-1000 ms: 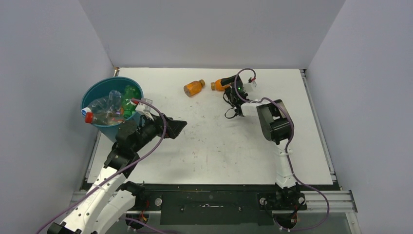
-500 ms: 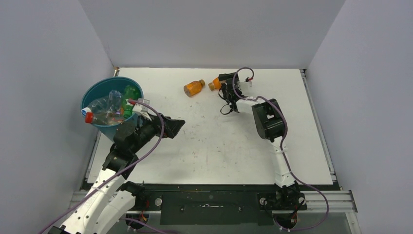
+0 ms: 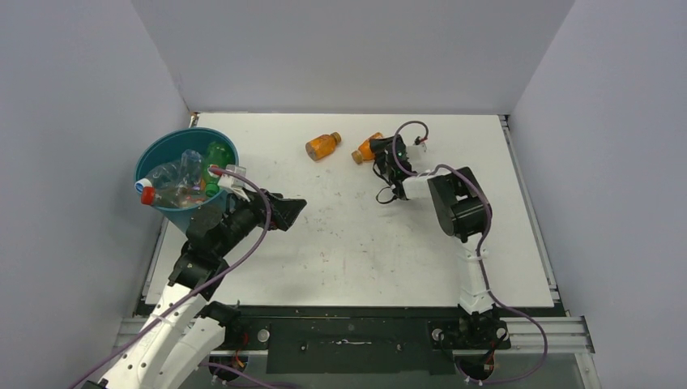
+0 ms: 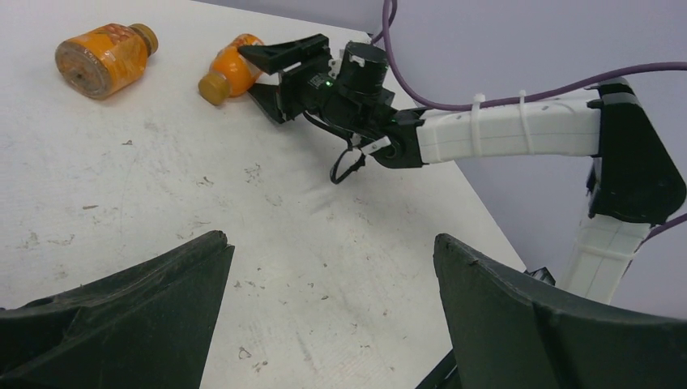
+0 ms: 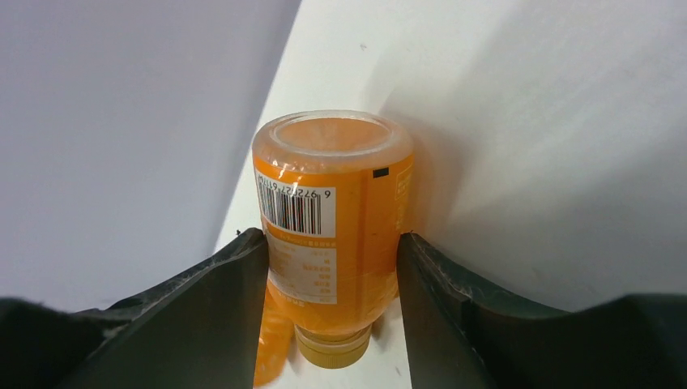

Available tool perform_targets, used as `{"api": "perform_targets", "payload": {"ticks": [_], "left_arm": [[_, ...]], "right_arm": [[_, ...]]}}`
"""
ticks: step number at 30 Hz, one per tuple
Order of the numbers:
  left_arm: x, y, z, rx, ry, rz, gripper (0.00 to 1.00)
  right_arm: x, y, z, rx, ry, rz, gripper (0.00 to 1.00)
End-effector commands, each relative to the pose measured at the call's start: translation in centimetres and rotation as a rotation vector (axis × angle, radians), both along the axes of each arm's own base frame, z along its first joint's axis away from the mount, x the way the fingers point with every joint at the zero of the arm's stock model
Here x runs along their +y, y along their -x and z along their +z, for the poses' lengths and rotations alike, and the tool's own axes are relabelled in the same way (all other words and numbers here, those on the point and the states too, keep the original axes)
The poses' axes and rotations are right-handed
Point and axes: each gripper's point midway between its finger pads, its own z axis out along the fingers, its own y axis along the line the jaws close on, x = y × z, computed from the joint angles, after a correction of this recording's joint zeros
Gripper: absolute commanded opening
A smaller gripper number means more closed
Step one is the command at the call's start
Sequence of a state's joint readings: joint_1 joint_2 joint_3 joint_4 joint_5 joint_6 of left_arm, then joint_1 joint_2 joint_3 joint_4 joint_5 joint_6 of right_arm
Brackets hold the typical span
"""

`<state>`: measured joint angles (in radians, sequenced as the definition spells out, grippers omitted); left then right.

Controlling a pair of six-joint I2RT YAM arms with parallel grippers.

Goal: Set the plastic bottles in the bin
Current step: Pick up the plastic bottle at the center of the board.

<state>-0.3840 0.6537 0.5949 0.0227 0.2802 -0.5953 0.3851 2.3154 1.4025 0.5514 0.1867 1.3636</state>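
Note:
My right gripper (image 3: pixel 377 153) is shut on an orange-filled bottle (image 5: pixel 336 219) with a brown cap at the far middle of the table. The fingers press both its sides, cap toward the near left. It stays low over the table; I cannot tell if it touches. It also shows in the top view (image 3: pixel 364 150) and the left wrist view (image 4: pixel 230 68). A second orange bottle (image 3: pixel 322 145) lies left of it, seen too in the left wrist view (image 4: pixel 104 58). The teal bin (image 3: pixel 152 151) at the far left holds several bottles (image 3: pixel 174 185). My left gripper (image 3: pixel 296 208) is open and empty beside the bin.
Grey walls close in the table on the left, back and right. The right arm (image 4: pixel 518 130) stretches across the far side of the left wrist view. The table's right edge (image 3: pixel 518 174) has a metal rail.
The right gripper, shut on the orange bottle, swung a little left and then came back right and nearer. The left gripper drifted slightly to the left.

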Motion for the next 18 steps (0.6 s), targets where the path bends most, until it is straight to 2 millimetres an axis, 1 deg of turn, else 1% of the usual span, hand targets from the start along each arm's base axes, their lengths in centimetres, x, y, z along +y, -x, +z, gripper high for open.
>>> {"api": "perform_targets", "payload": {"ticks": [1, 4, 5, 7, 8, 9, 11, 14, 18], "left_arm": [[0.5, 0.0, 1.2, -0.045, 0.013, 0.023, 0.95], [0.5, 0.1, 1.5, -0.052, 0.022, 0.023, 0.95], [0.5, 0.1, 1.5, -0.053, 0.027, 0.019, 0.95], [0.4, 0.2, 1.7, -0.058, 0.038, 0.011, 0.95], [0.3, 0.3, 1.7, -0.059, 0.046, 0.006, 0.95], [0.1, 0.4, 1.8, -0.062, 0.056, -0.003, 0.96], [-0.4, 0.7, 1.8, -0.058, 0.080, -0.033, 0.98], [-1.5, 1.0, 1.4, -0.004, 0.132, -0.080, 0.96], [-4.5, 2.8, 0.1, 0.055, 0.228, -0.230, 0.96]], "right_arm": [[-1.9, 4.8, 0.0, 0.043, 0.203, 0.100, 0.26], [-2.7, 7.8, 3.8, -0.035, 0.254, 0.146, 0.23], [-2.7, 8.9, 6.3, -0.091, 0.252, 0.162, 0.23], [-2.9, 11.7, 8.3, -0.147, 0.261, 0.203, 0.22], [-2.8, 13.1, 9.0, -0.165, 0.264, 0.231, 0.21], [-2.8, 14.9, 9.2, -0.172, 0.270, 0.263, 0.20], [-2.4, 17.8, 10.8, -0.227, 0.274, 0.320, 0.20], [-1.2, 22.2, 13.9, -0.354, 0.234, 0.424, 0.20], [0.7, 28.0, 18.2, -0.540, 0.144, 0.585, 0.21]]}}
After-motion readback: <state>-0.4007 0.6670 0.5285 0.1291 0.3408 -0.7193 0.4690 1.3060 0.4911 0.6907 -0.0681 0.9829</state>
